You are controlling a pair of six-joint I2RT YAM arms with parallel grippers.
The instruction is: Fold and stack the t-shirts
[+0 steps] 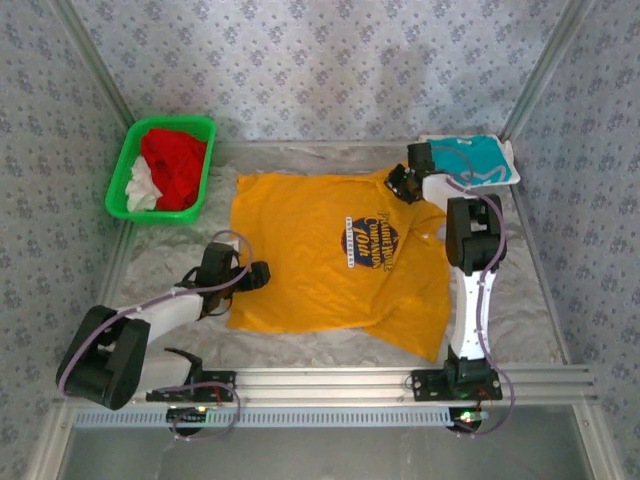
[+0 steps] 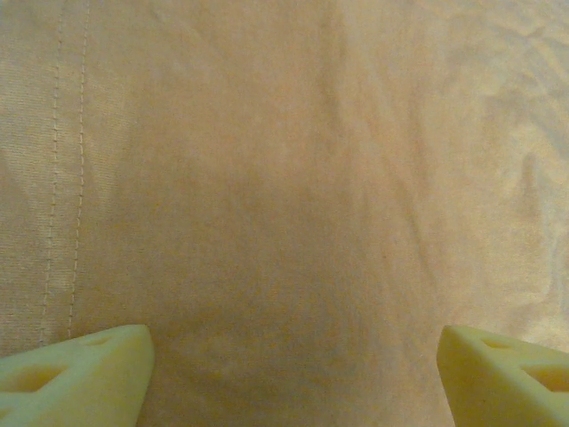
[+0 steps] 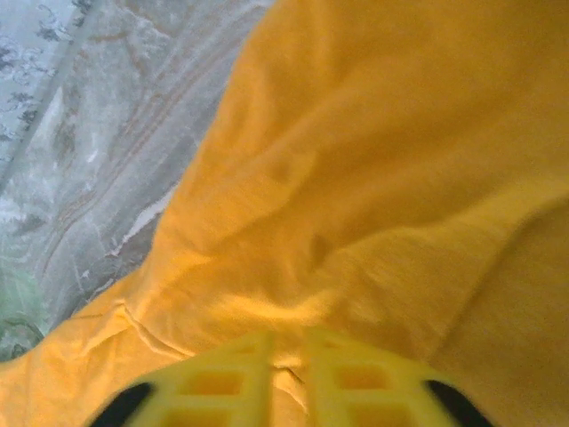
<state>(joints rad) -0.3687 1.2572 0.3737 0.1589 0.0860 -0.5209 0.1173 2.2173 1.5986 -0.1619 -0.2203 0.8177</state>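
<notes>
Right gripper pinches the yellow-orange t-shirt at its far right shoulder. Its two fingers are drawn almost together, with a small ridge of cloth caught between them. From that grip the shirt spreads flat across the table, toward the near side and to the left, with the dark blue round print facing up. Just beyond this gripper and to its right, the teal t-shirt lies in the far corner.

The left gripper stands at the shirt's left edge, jaws wide apart and holding nothing, over plain cloth beside a stitched hem. Whether its tips touch the fabric cannot be told. Beyond it, in the far left corner, the green basket holds a red cloth and a white cloth.
</notes>
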